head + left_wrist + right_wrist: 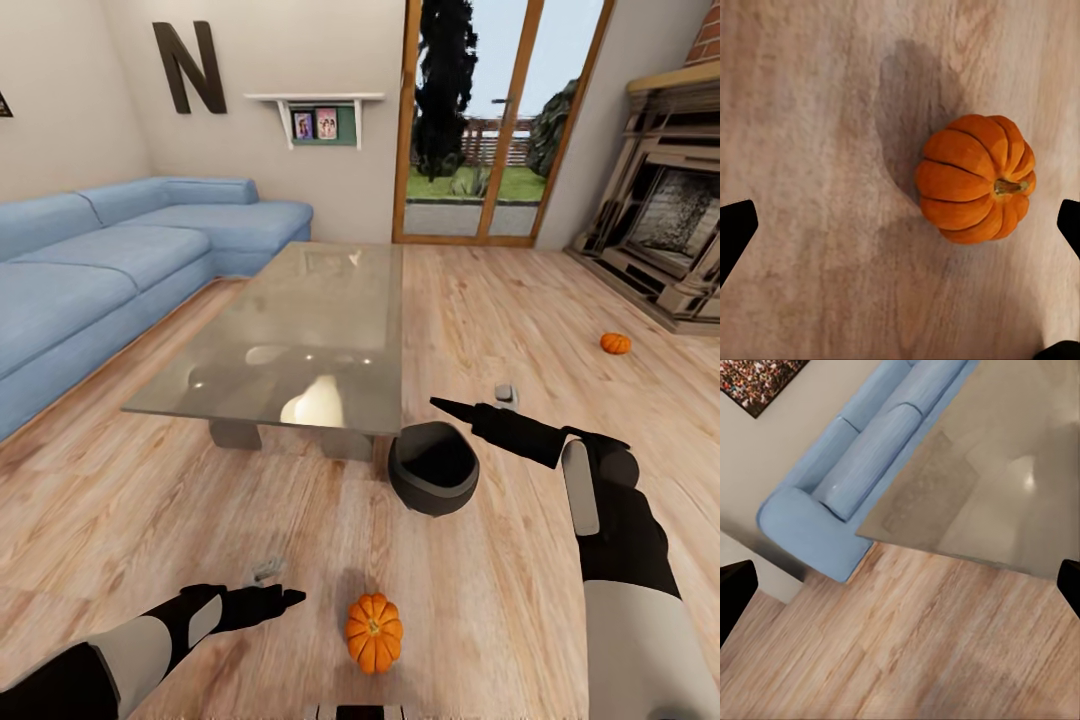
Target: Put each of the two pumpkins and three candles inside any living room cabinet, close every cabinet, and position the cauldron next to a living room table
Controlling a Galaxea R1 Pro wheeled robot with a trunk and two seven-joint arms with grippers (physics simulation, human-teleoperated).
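Your nearest small orange ribbed pumpkin with its short brown stem sits on the pale wood floor at the bottom centre of the head view, just beside your left gripper, whose jaws stand wide and empty with the pumpkin between them in the left wrist view. It looks light, rigid and smooth, likely to roll, so take it across its widest ribs, not by the stem. Your right gripper, also spread wide and holding nothing, hangs above the round black cauldron right of centre.

Glossy glass table, matt black cauldron, wood-plank floor.
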